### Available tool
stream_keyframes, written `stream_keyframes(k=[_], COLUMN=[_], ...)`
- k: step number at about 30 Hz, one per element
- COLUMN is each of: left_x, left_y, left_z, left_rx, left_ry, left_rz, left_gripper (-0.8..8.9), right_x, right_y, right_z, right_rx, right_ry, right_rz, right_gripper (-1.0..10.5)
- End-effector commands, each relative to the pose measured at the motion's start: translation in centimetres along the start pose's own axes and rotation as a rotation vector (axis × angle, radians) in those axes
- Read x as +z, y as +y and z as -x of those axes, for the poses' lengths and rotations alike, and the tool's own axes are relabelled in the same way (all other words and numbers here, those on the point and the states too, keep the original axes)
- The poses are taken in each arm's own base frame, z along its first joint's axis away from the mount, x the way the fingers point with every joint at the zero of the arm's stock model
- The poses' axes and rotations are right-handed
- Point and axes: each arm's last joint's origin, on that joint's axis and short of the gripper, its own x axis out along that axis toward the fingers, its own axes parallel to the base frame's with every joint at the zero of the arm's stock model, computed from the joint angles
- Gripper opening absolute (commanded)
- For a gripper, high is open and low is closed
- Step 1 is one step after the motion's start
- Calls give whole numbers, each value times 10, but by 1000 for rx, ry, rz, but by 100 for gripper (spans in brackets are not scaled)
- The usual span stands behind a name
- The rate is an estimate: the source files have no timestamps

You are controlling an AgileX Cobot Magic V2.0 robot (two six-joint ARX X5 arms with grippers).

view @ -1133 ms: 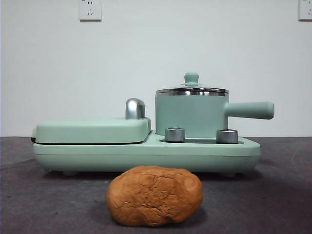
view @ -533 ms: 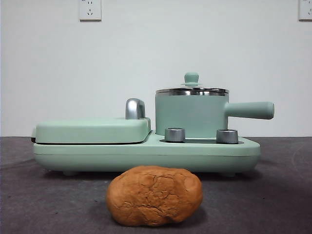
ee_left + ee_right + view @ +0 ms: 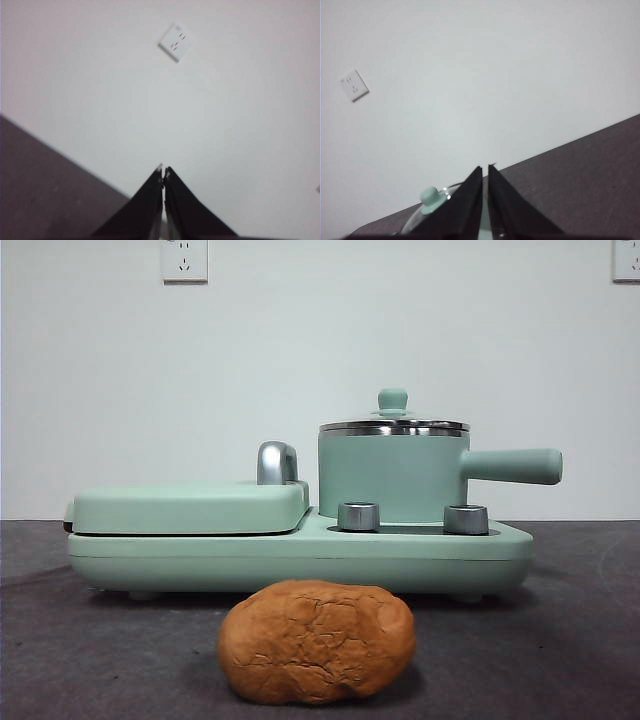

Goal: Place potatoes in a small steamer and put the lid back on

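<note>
An orange-brown potato [image 3: 317, 642] with cracked skin lies on the dark table at the front, in the front view. Behind it the small mint-green steamer [image 3: 392, 476] stands on a green cooker base [image 3: 300, 558], its straight handle [image 3: 512, 466] pointing right. The glass lid [image 3: 393, 423] with a green knob sits on the steamer. My right gripper [image 3: 483, 169] is shut and empty, up in the air, with the lid's knob [image 3: 433, 198] well beyond its jaws. My left gripper [image 3: 163, 171] is shut and empty, facing the white wall. Neither arm shows in the front view.
A flat mint-green griddle [image 3: 188, 507] with a chrome handle [image 3: 277, 463] takes the left half of the cooker base. Two steel dials [image 3: 358, 516] stand in front of the steamer. Wall sockets [image 3: 185, 259] sit high on the white wall behind.
</note>
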Motion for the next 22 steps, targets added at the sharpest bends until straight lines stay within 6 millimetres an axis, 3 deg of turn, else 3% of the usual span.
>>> stream_keyframes(k=[1, 12, 22], left_x=[11, 42, 29], left_y=[-11, -58, -89], left_z=[-4, -46, -74], left_rx=[35, -212, -463], left_ry=[77, 503, 766], left_rz=[-34, -319, -497], left_gripper=[9, 8, 8], right_x=[15, 46, 32], right_y=[10, 40, 65], right_z=[-5, -47, -62], right_rx=[5, 217, 451], right_ry=[37, 420, 665], right_rz=[-6, 164, 429], right_gripper=[15, 15, 15])
